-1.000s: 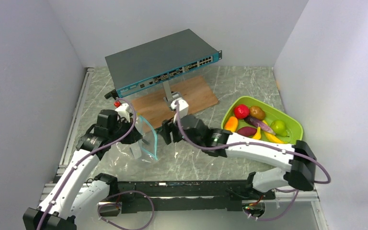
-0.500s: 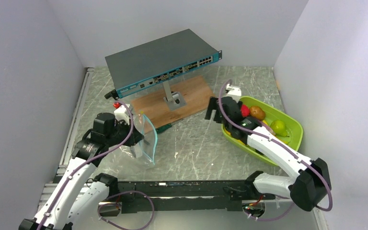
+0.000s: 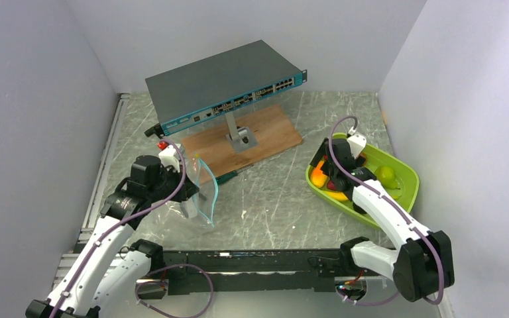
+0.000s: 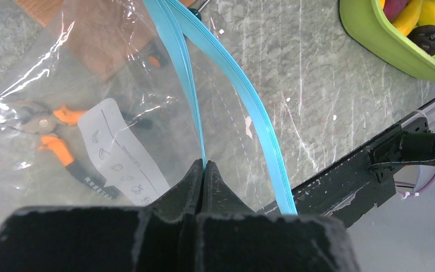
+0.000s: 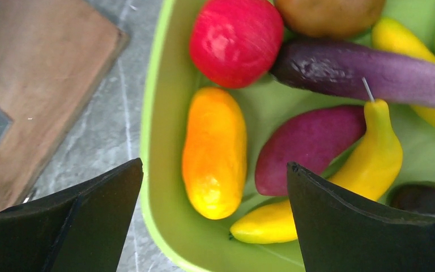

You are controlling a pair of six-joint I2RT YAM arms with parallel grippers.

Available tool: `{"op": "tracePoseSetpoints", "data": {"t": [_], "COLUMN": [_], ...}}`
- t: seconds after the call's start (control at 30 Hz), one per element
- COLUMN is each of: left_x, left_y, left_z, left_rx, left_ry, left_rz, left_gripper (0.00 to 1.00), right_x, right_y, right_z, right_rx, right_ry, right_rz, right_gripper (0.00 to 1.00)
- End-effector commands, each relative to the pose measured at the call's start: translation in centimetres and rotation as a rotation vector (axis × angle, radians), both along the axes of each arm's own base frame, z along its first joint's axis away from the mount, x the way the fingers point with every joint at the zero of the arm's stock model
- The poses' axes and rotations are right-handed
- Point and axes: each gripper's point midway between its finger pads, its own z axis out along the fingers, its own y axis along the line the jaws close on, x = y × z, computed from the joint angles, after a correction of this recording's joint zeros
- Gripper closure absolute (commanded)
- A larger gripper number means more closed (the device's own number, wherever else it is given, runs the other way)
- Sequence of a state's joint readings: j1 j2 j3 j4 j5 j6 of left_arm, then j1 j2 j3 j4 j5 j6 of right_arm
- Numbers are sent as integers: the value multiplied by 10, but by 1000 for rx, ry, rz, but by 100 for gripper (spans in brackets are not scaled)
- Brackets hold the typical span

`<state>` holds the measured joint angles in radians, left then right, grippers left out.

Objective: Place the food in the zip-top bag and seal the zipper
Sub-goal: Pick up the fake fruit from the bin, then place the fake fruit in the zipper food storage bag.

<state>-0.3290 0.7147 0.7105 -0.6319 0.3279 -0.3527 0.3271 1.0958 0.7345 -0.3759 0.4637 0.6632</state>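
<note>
One lip of the zipper (image 4: 177, 56) is pinched in my left gripper (image 4: 204, 168), with the zip-top bag (image 4: 90, 85) standing agape at the table's (image 3: 272, 199) left. Well to the right, my right gripper (image 5: 215, 192) hangs spread over the tray (image 5: 153, 141). The orange piece (image 5: 214, 158) lies directly below, its long axis crossing the closing line.

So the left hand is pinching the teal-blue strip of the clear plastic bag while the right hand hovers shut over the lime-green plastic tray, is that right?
Not quite: the right hand is open, not shut; the right wrist view shows its fingers spread wide above the lime-green plastic tray. The left hand does pinch the teal-blue strip of the clear plastic bag.
</note>
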Motion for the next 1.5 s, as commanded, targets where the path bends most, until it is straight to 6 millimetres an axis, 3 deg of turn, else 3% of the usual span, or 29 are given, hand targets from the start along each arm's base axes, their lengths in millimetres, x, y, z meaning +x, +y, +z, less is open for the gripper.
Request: {"op": "tracePoseSetpoints", "data": {"t": [0.0, 0.17, 0.47, 0.73, 0.87, 1.07, 1.17, 1.27, 1.37, 1.47], "left_x": [5, 6, 6, 6, 6, 5, 6, 5, 5, 4], "left_y": [0, -1, 1, 1, 1, 0, -1, -1, -2, -3], "left_z": [7, 5, 8, 8, 9, 10, 10, 10, 11, 13], "left_rx": [2, 7, 3, 4, 4, -2, -3, -6, -9, -16], "left_ry": [-45, -35, -53, -53, -54, -61, -60, -58, -62, -69], "left_rz": [0, 0, 11, 10, 9, 7, 1, -2, -6, -12], "left_gripper": [100, 100, 100, 100, 100, 100, 100, 100, 100, 100], "right_x": [1, 15, 26, 26, 26, 26, 26, 22, 19, 11], "right_y": [-3, 8, 8, 8, 2, 0, 2, 6, 20, 70], "right_z": [-21, -28, -62, -67, -53, -27, -15, 5, 31, 59], "right_rx": [98, 179, 169, 160, 137, 133, 141, 142, 145, 225], "right_ry": [9, -43, 37, 53, 20, -32, -64, -113, -197, -280], "right_rz": [-71, -58, -78, -73, -82, -74, -57, -32, 50, 332], "right_gripper": [2, 12, 23, 34, 46, 86, 94, 96, 99, 100]}}
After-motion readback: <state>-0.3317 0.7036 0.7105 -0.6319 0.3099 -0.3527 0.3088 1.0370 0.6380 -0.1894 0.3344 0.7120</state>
